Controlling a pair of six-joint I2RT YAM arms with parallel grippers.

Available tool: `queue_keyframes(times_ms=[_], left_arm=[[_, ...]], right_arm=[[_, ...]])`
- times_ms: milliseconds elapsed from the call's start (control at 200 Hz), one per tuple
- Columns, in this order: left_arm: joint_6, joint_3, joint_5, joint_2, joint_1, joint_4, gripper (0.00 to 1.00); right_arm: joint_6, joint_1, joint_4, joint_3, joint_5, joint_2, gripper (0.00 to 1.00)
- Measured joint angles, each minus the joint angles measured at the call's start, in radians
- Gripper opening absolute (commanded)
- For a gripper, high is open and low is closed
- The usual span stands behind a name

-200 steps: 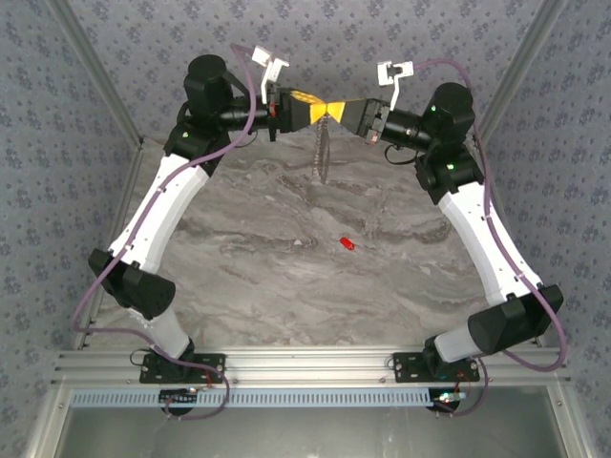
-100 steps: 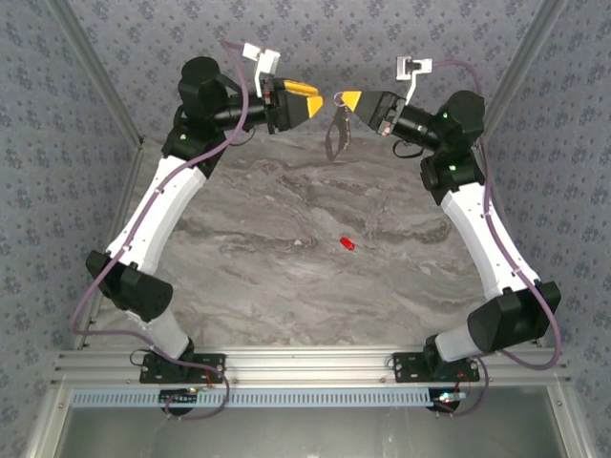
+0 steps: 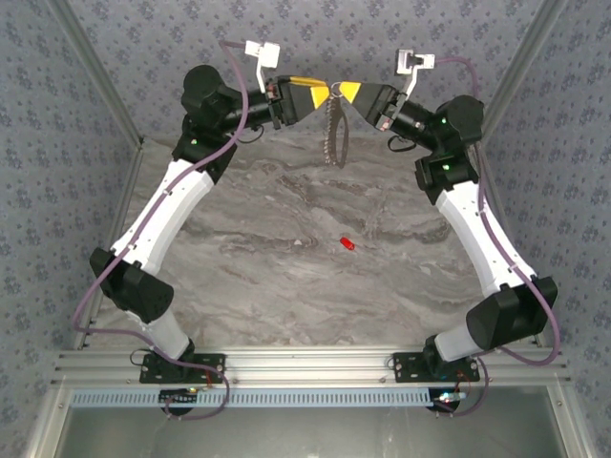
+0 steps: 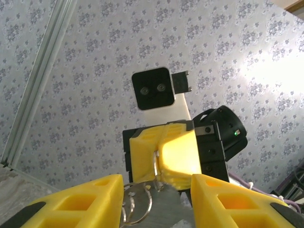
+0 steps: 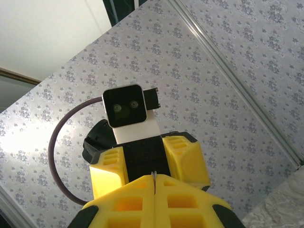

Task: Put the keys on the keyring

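Up over the far edge of the table, my left gripper has let go and nosed back in, jaws half open beside the keyring dangling from the right gripper, which is clamped tight on it. Red key is lying on the tabletop, so threading hasn't started.

Item, key: a red speck on the counter seen from above, too small to read its shape or any hole. Item, keyring: thin and faint against the marble; whether my left tool touches it cannot be told from above. In the left wrist view its coils run off the bottom edge, as do my left fingers. In the right wrist view my right tool hides all but a sliver of wire at its seam.
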Motion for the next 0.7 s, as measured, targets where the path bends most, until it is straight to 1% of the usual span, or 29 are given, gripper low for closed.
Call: queue_keyframes(times_ms=[155,545,700], left_arm=[[-0.017,0.0,-0.009,0.0,-0.002,0.025,0.41],[-0.02,0.0,-0.019,0.005,-0.006,0.028,0.4],[-0.02,0.0,-0.021,0.005,-0.014,0.028,0.36]], right_arm=[[0.005,0.005,0.007,0.0,0.01,0.002,0.0],[0.009,0.016,0.019,0.0,0.015,0.01,0.0],[0.013,0.02,0.023,0.0,0.016,0.017,0.0]])
